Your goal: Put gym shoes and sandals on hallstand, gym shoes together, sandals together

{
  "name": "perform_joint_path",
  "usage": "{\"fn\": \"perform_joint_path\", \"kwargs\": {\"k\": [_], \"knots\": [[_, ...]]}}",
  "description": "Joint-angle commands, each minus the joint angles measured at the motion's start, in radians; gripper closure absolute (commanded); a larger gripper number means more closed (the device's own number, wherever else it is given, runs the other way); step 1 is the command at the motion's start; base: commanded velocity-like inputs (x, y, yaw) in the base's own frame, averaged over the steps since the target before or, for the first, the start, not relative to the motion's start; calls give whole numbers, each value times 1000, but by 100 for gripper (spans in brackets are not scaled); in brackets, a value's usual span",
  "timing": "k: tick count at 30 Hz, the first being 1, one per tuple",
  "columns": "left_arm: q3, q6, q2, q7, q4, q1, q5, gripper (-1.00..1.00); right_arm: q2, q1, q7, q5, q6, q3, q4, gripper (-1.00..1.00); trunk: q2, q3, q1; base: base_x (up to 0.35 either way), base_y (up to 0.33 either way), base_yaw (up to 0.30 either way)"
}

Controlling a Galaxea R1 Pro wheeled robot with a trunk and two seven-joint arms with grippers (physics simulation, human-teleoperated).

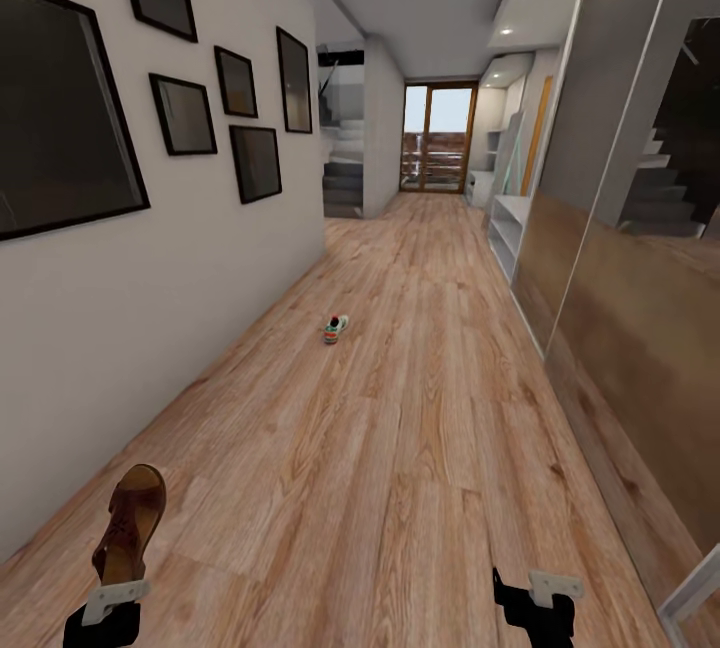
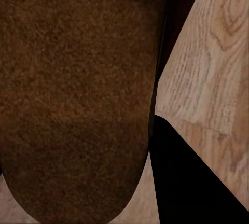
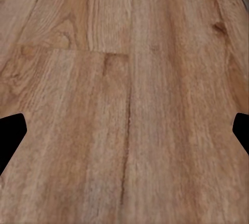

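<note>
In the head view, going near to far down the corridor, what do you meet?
Left gripper holding a sandal → gym shoe on the corridor floor → pale shelf unit at the right wall → glazed door at the far end.

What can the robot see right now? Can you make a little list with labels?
place: corridor, wood floor
left gripper: holding a brown sandal, toe pointing up
left wrist view: sandal's brown surface close up
right gripper: open, nothing in it, above bare planks
gym shoe: on the floor farther ahead
white shelf unit: along the right wall
left wall: dark picture frames
</note>
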Motion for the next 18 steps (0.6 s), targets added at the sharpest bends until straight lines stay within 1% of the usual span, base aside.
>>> {"fn": "perform_joint_path", "kwargs": {"k": [1, 18], "knots": [[9, -3, 0, -6, 0, -1, -9, 100, 1, -1, -1, 11, -3, -6, 1, -100, 7, 2, -4, 0, 0, 0], [9, -4, 0, -6, 0, -1, -9, 100, 1, -1, -1, 15, -3, -6, 2, -100, 126, 56, -69, 0, 0, 0]]}}
